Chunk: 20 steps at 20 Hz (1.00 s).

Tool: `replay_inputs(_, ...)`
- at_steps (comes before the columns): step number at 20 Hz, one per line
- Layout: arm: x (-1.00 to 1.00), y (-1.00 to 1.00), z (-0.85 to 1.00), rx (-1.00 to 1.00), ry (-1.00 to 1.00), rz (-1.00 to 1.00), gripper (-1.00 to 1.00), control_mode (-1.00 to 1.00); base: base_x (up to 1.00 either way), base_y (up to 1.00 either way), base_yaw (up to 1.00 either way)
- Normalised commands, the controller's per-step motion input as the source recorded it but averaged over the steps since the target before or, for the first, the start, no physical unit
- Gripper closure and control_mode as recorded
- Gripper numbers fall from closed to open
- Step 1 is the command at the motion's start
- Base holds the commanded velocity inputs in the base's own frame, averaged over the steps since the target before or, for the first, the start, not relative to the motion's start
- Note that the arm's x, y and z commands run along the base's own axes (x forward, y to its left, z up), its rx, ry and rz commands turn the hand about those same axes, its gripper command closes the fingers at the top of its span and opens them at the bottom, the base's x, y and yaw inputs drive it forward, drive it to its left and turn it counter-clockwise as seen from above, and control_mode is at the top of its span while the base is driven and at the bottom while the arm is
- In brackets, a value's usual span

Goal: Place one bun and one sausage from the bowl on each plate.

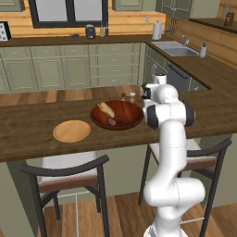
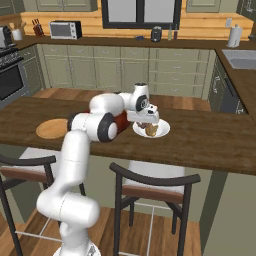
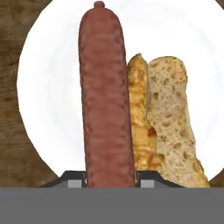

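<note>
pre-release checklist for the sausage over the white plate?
1. Gripper shut on sausage: ok.
2. Sausage above the white plate, not the counter: ok.
3. Bun already on that plate: ok.
4. Sausage touching the plate yet: cannot tell.
5. Tan plate has its bun and sausage: not ok, nothing on it.
6. Food left in the bowl for the tan plate: ok, a bun and a sausage show there in the left base view.

I see open white plate (image 3: 48, 87) left of the sausage (image 3: 105, 96); on its right the bun (image 3: 168, 118) blocks the way.
</note>
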Motion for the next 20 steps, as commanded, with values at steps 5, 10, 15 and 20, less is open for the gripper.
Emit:
replay_inputs(5,0.35,0.00,-0.56,0.00,0.04,0.00,1.00,-1.00,0.00,0.00,0.00)
replay_inputs(10,-0.01,0.00,-0.63,0.00,0.09,0.00,-1.00,-1.00,0.00,0.00,0.00)
replay_inputs(15,-0.19,0.00,-0.08,0.00,0.00,0.00,-1.00,-1.00,0.00,0.00,0.00)
replay_inputs(20,-0.96,0.00,-0.01,0.00,-0.13,0.00,-1.00,-1.00,0.00,0.00,0.00)
